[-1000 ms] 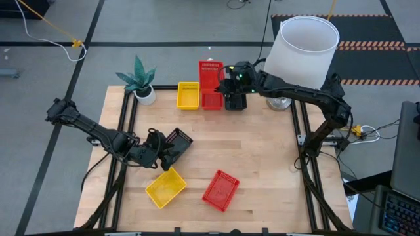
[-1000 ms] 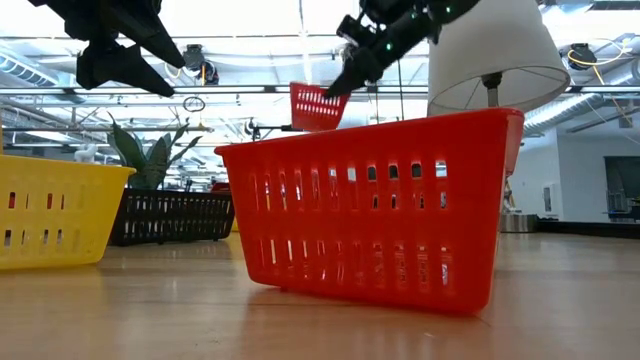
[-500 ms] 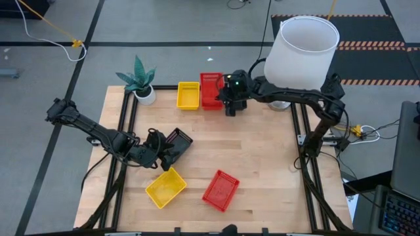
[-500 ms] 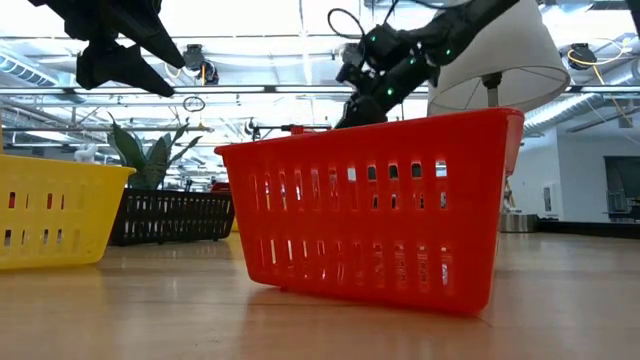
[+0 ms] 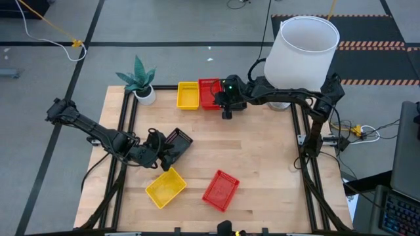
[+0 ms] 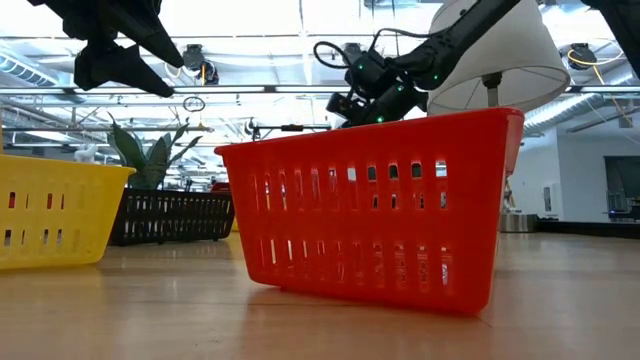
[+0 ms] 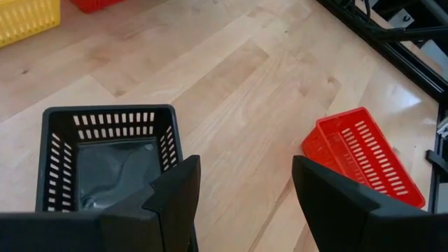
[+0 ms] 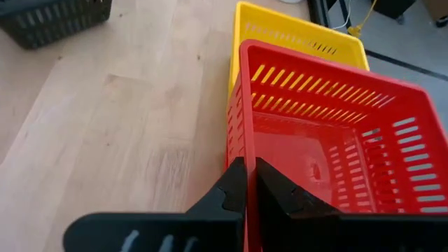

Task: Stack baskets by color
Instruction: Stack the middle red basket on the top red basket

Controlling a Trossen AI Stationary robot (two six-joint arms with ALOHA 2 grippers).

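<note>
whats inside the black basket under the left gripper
The black basket holds no other basket: its glossy dark floor shows bare through the open top. The open left gripper hangs above it, and one finger covers the basket's near corner, so that bit is unseen.

Two yellow baskets [image 5: 188, 95] [image 5: 165, 187] are seen. Three red baskets [image 5: 209, 93] [image 5: 220, 190] are counted. Two black baskets are seen.
</note>
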